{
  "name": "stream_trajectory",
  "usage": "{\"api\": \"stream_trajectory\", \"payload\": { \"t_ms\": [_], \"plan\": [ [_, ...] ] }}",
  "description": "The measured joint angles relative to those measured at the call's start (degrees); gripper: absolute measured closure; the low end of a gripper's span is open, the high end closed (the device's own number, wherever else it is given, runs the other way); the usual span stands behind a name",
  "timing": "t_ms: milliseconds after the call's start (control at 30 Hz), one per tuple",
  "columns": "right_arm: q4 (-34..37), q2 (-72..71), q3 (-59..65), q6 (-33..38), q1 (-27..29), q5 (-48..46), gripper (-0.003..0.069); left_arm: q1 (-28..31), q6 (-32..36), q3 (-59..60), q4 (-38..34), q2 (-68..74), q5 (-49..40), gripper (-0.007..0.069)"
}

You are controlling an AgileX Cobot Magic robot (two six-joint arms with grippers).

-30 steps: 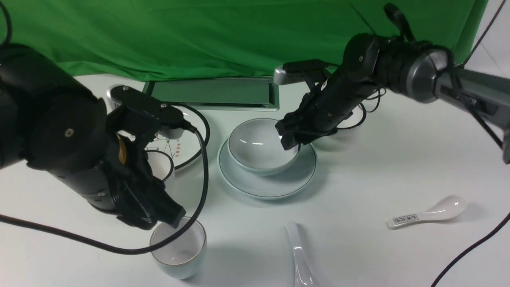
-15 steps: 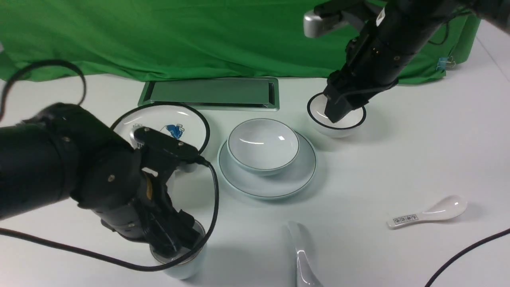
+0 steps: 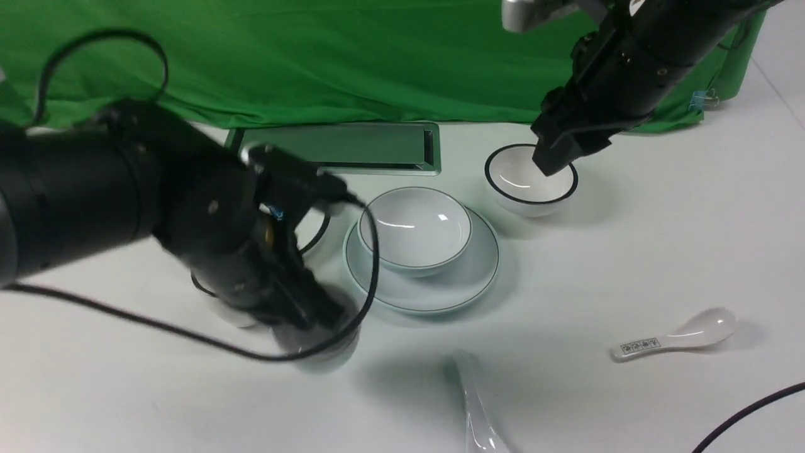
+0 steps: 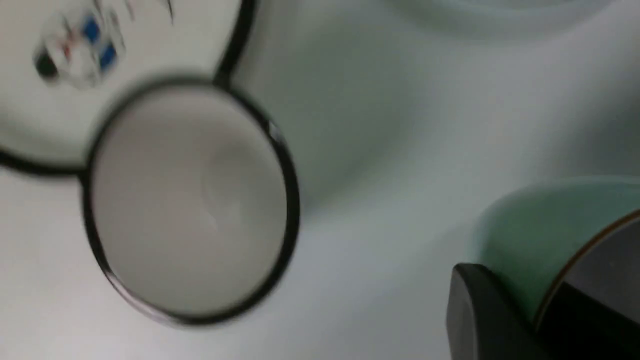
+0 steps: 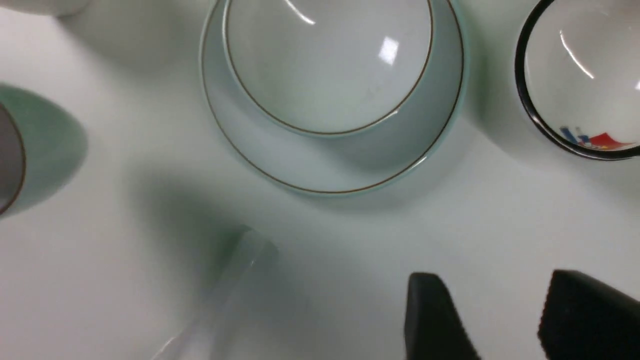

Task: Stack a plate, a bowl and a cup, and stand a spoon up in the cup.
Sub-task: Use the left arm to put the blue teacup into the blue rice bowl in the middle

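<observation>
The bowl [image 3: 415,228] sits in the plate [image 3: 434,290] at the table's middle; both also show in the right wrist view, bowl [image 5: 325,65] and plate [image 5: 300,165]. My left gripper [image 3: 312,324] is shut on the cup [image 3: 317,349], blurred, in front of and to the left of the plate. In the left wrist view one finger [image 4: 480,310] is outside the cup's wall [image 4: 535,225], the other inside. The plain spoon [image 3: 476,406] lies near the front edge. My right gripper [image 3: 553,160] is open and empty above a black-rimmed bowl [image 3: 531,182].
A black-rimmed cup [image 4: 190,200] stands beside the cartoon plate [image 4: 100,50], both largely hidden by my left arm in the front view. A spoon with printed characters [image 3: 676,336] lies at the right. A metal hatch [image 3: 333,148] and green cloth are at the back.
My left arm has moved the cup away from the front edge, right and toward the plate and bowl. My right gripper has risen well up and moved to the right over the black-rimmed bowl.
</observation>
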State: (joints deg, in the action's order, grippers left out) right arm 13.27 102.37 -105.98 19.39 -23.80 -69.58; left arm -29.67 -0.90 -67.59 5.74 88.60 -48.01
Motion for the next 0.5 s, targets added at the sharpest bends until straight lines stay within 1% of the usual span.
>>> {"api": "stream_trajectory", "payload": {
  "t_ms": [167, 233, 300, 333, 367, 400, 500],
  "plan": [
    [0.1, -4.6, 2.2, 0.0, 0.0, 0.0, 0.0322, 1.8, 7.1, -16.9, -5.7, 6.5, -2.8, 0.0628],
    [0.2, -6.7, 4.5, 0.0, 0.0, 0.0, 0.0322, 3.7, 10.4, -25.5, -9.9, 13.2, -5.7, 0.0628],
    [0.2, -8.1, 6.8, 0.0, 0.0, 0.0, 0.0322, 5.0, 12.0, -31.6, -12.5, 18.4, -8.1, 0.0628],
    [0.2, -9.2, 8.6, 0.0, 0.0, 0.0, 0.0322, 5.9, 12.8, -36.5, -13.9, 22.3, -9.8, 0.0628],
    [0.2, -9.2, 8.9, 0.0, 0.0, 0.0, 0.0322, 5.9, 12.9, -36.5, -13.9, 22.9, -10.1, 0.0628],
    [0.2, -10.3, 11.8, 0.0, 0.0, 0.0, 0.0322, 6.5, 13.4, -43.0, -14.3, 28.5, -13.0, 0.0628],
    [0.2, -11.0, 15.9, 0.0, 0.0, 0.1, 0.0322, 6.8, 13.4, -49.5, -13.8, 34.7, -16.5, 0.0628]
  ]
}}
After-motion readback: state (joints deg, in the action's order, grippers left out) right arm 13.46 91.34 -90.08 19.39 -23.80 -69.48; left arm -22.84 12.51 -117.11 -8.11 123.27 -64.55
